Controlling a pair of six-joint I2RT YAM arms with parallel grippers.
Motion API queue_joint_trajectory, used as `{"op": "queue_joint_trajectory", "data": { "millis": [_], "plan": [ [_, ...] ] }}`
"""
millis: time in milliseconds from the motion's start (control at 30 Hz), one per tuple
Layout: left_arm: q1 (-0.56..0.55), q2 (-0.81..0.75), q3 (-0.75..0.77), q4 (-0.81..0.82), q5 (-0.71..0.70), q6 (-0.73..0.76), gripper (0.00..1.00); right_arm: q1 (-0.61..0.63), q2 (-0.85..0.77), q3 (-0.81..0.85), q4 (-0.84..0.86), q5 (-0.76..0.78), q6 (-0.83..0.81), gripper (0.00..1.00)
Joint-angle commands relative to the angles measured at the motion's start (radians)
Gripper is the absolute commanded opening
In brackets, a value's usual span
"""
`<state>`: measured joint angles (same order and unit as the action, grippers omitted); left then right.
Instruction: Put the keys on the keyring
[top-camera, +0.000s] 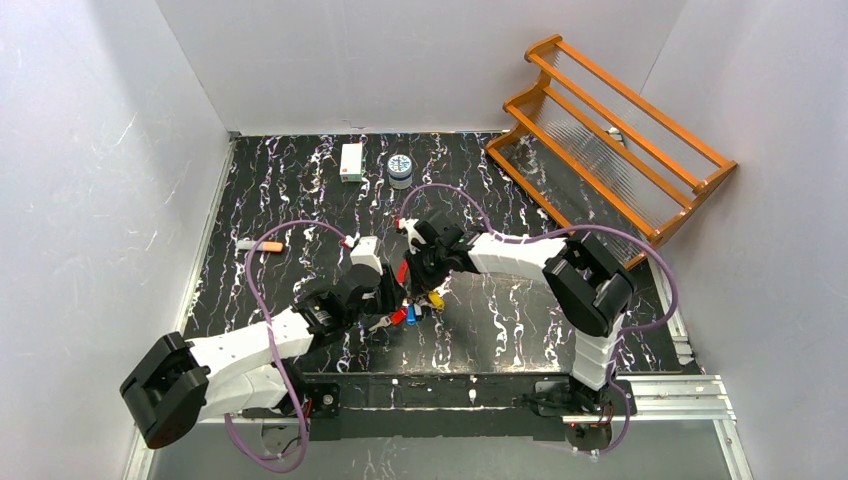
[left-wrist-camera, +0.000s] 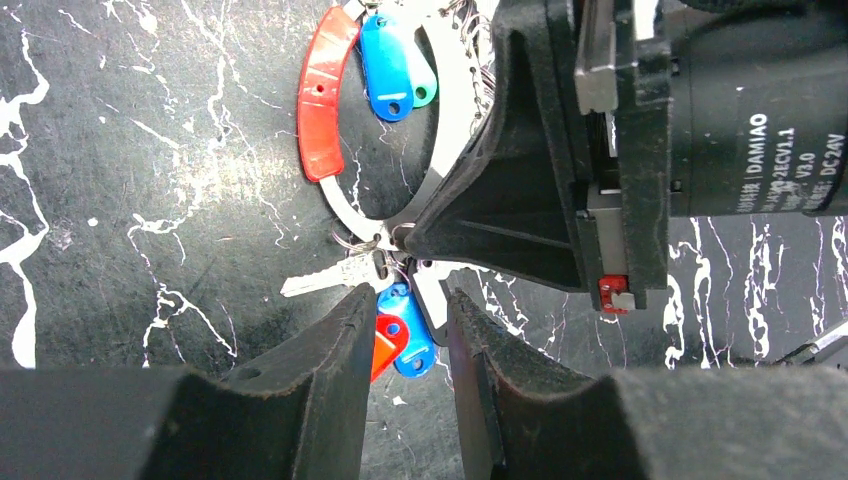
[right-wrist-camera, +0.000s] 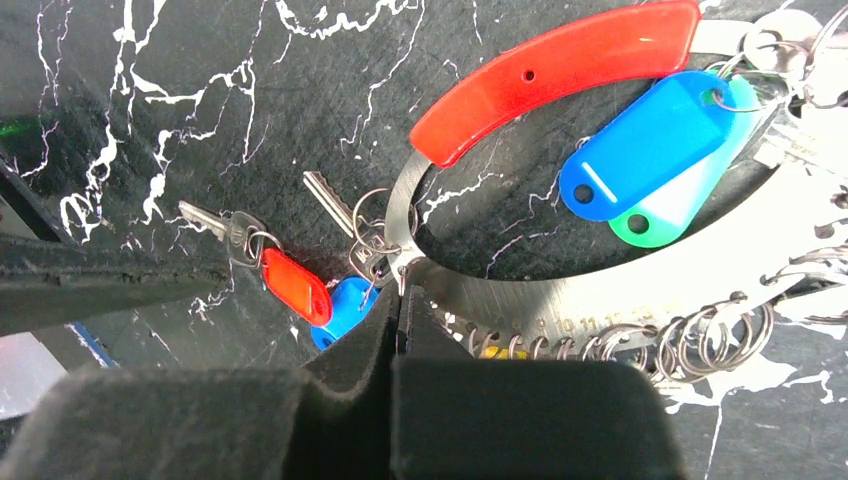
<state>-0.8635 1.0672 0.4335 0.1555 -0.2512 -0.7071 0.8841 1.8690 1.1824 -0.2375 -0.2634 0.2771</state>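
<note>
Black, white-veined marble tabletop (top-camera: 300, 190) bears the flat steel keyring (right-wrist-camera: 600, 305), its red plastic arc at 12 o'clock. Right gripper (right-wrist-camera: 398, 300) pinches its band. Left gripper (left-wrist-camera: 405, 305) stands narrowly apart by the tagged keys (right-wrist-camera: 285, 275) at 8 o'clock.

Black tabletop (top-camera: 520, 330) veined in white marble streaks, orange wooden rack (top-camera: 620, 130) at 2 o'clock, purple cables (top-camera: 440, 187) over white arms (top-camera: 510, 255) with black joints. Silver keyring (right-wrist-camera: 600, 290) with red plastic arc (right-wrist-camera: 560, 60) at 12 o'clock, large blue tag (right-wrist-camera: 650, 145) over green tag (right-wrist-camera: 650, 220) at 2. Bare silver keys (right-wrist-camera: 325, 195) at 9 o'clock, beside small red tag (right-wrist-camera: 297, 285) and small blue tag (right-wrist-camera: 345, 305).
</note>
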Motion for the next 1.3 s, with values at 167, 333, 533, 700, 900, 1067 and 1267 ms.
{"op": "queue_joint_trajectory", "data": {
  "millis": [167,333,533,700,900,1067,1267],
  "plan": [
    [-0.005,-0.084,0.041,-0.054,-0.053,0.034,0.31,-0.006,-0.219,-0.095,0.043,0.042,-0.091,0.01],
    [-0.005,-0.153,0.082,-0.115,-0.095,0.089,0.31,-0.03,-0.357,-0.163,0.114,-0.025,-0.127,0.01],
    [-0.005,-0.253,0.101,-0.144,-0.104,0.155,0.32,-0.039,-0.486,-0.235,0.187,-0.116,-0.233,0.01],
    [-0.005,-0.329,0.104,-0.142,-0.069,0.221,0.34,-0.039,-0.588,-0.29,0.217,-0.142,-0.348,0.01],
    [-0.005,-0.381,0.093,-0.084,0.033,0.319,0.36,-0.04,-0.683,-0.369,0.229,-0.228,-0.522,0.01],
    [-0.005,-0.387,0.051,0.019,0.149,0.396,0.39,-0.039,-0.732,-0.398,0.21,-0.268,-0.621,0.01],
    [-0.004,-0.351,0.02,0.132,0.312,0.484,0.41,-0.04,-0.814,-0.461,0.221,-0.365,-0.762,0.01]
  ]
}}
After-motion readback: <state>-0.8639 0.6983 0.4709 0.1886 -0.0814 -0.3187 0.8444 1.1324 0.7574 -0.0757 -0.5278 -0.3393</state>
